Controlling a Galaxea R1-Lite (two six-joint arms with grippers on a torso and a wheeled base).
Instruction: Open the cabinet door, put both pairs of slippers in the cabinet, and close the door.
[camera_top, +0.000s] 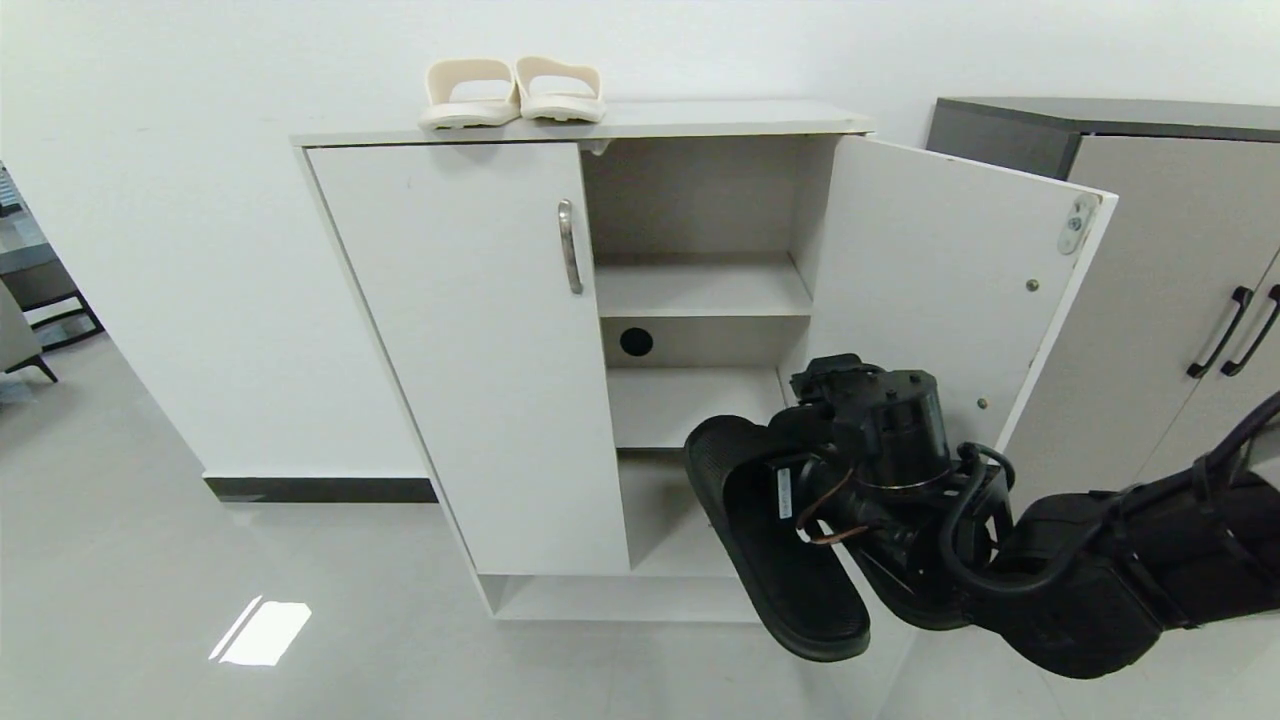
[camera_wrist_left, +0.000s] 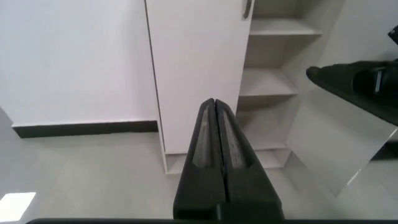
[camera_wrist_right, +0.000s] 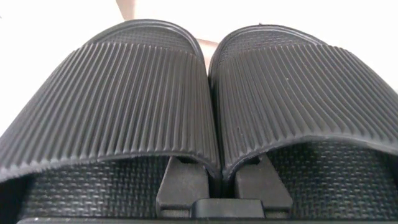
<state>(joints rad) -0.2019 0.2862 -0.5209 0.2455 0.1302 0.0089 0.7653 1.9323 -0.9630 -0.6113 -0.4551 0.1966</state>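
Note:
A pair of black slippers hangs side by side, insoles facing me, in front of the open right half of the white cabinet, level with its lower shelves. My right gripper is shut on their inner edges; in the right wrist view its fingers clamp where the two ribbed straps meet. The cabinet's right door stands swung open and the left door is closed. A cream pair of slippers rests on the cabinet top. My left gripper is shut on nothing, low before the cabinet's closed door.
A metal handle is on the closed left door. Inside are bare shelves and a round hole in the back panel. A grey cabinet with a dark top stands to the right. Open floor lies to the left.

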